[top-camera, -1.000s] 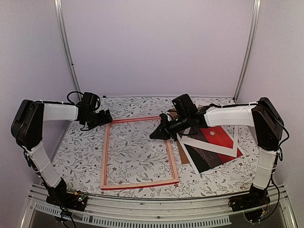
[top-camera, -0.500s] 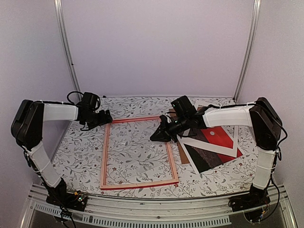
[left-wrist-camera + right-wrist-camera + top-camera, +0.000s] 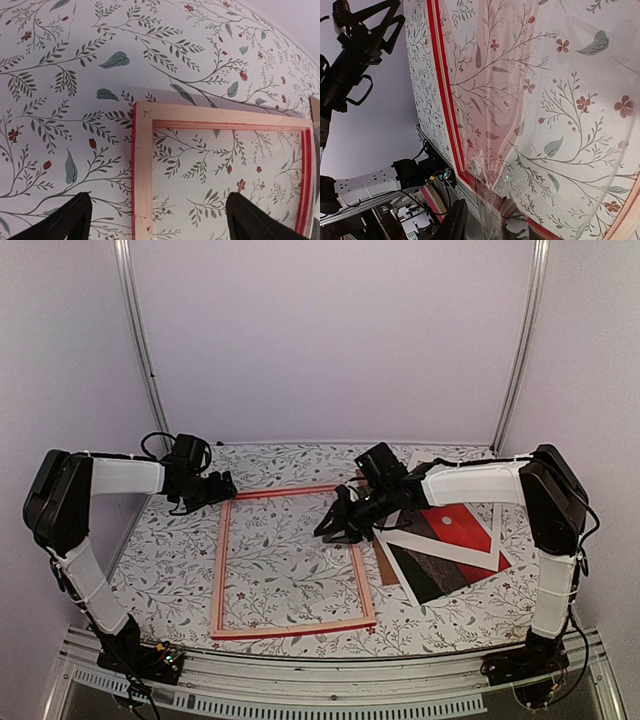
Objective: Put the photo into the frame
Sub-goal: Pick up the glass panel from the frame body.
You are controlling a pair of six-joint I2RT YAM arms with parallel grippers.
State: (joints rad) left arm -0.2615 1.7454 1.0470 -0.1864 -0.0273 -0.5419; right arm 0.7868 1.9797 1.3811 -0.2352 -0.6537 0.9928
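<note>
Plainly, the large rectangular red-and-dark-brown photo (image 3: 455,525) lies flat just right of the thin-railed red frame (image 3: 218,575), which rests pale wood back up on the floral-patterned table (image 3: 160,570). The right gripper (image 3: 333,531), slightly apart, hovers over the frame's right rail. The left gripper (image 3: 218,486), wide apart, holds nothing. Best pinch the photo's edge and align its corners squarely.

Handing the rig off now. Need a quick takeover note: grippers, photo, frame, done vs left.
Photo: face up, right of the frame, partly under a white mat.
Frame: flat on the table, pale back up.
Left gripper: open, empty, above its far-left corner.
Right gripper: jaws apart, holding nothing, by its far-right corner.
Done: no placement. Left: grasp photo, lay it in frame.
</note>
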